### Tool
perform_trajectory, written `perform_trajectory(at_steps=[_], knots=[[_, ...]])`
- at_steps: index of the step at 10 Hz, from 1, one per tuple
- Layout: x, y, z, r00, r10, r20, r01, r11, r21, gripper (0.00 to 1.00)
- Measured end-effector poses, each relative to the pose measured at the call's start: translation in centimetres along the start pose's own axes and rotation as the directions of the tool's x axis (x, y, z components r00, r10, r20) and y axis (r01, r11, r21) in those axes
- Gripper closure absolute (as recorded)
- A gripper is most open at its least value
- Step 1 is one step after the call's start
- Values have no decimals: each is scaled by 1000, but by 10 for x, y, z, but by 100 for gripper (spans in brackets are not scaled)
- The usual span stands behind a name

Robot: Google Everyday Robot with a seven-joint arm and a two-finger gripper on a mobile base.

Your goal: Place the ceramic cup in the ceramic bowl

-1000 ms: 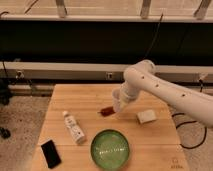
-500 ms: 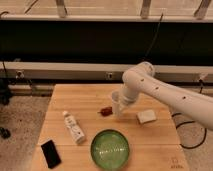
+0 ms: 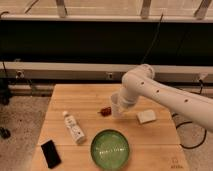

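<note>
a white robot arm [image 3: 170, 97] reaches in from the right edge over a light wooden table [image 3: 75, 97], bending down toward the middle of the surface. its gripper [image 3: 121, 104] sits at the end of the arm, clamped on the rim of the ceramic cup [image 3: 115, 106]. the pale, slightly tapered cup stands upright near the table's centre, a little toward the back edge, and it is not clear whether its base touches the wood. a small red object [image 3: 105, 111] lies just beside the cup on its left. the ceramic bowl [image 3: 110, 149], glossy green with a lighter speckled inside, rests at the front edge around the middle, apart from the cup. a white bottle [image 3: 74, 127] lies on its side toward the left edge; its label carries markings too small to read. a flat black object [image 3: 50, 153] lies at the front left corner. a pale block [image 3: 146, 117] sits toward the right edge, beneath the arm. a small dark mark [image 3: 174, 162] is printed at the front right corner, unreadable.
</note>
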Motion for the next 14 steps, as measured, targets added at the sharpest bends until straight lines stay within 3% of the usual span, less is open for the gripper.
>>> perform_trajectory(at_steps=[14], knots=[[-25,40,-10,1000,-26,9,26,1000,-12,100]])
